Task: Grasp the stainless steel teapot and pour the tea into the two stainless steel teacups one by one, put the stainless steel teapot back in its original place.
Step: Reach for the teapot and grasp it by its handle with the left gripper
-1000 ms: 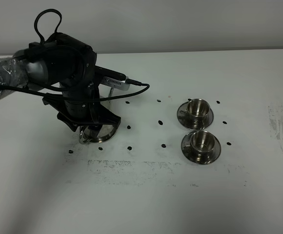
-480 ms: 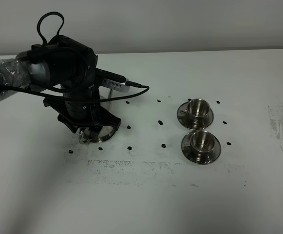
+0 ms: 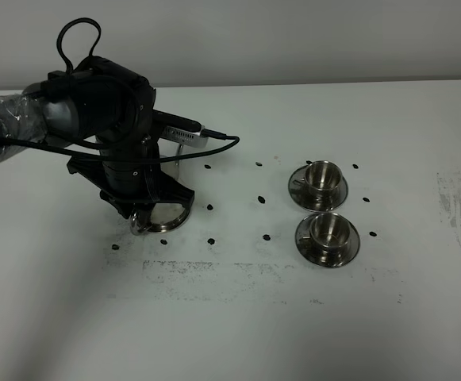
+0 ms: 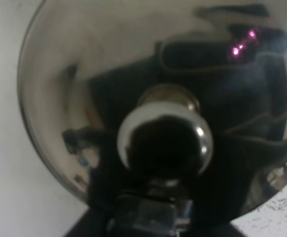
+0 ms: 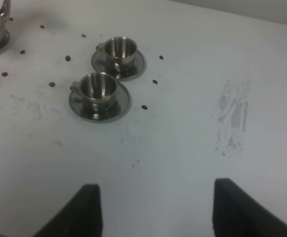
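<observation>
Directly beneath left pincer (image 3: 146,198), stainless steel teapot (image 4: 64,64), upright

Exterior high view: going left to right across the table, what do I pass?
Left arm, covering the stainless steel teapot → two stainless steel teacups, one behind the other, so unordered → grey scuff marks.
</observation>
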Robot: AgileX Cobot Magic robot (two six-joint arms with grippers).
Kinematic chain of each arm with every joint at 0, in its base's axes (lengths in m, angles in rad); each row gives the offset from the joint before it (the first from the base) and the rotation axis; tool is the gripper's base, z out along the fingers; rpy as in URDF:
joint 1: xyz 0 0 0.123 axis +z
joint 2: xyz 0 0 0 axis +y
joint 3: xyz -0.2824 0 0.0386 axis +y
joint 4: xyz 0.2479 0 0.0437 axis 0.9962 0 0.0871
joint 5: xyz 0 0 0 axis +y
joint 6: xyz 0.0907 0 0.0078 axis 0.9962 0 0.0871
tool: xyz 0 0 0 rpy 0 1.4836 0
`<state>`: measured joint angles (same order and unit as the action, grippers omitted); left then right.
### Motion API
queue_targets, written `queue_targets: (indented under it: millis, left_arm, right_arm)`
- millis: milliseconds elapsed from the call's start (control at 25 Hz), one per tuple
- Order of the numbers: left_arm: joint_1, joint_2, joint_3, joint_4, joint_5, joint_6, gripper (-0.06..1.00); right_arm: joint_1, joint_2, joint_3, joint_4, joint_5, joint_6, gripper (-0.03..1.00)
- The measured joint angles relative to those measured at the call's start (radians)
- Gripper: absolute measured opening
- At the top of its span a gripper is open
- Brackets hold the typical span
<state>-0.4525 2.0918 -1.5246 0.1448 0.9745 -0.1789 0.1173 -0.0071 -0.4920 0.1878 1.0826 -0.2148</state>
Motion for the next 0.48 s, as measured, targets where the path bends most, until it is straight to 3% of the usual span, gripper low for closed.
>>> queue_targets:
  millis: [480]
  left_arm:
    - [0.0, -0.002, 0.0, 0.0, 0.019, 0.016, 0.18]
  right_arm:
    - [0.0, 0.0, 0.0, 0.0, 0.0, 0.0, 0.48]
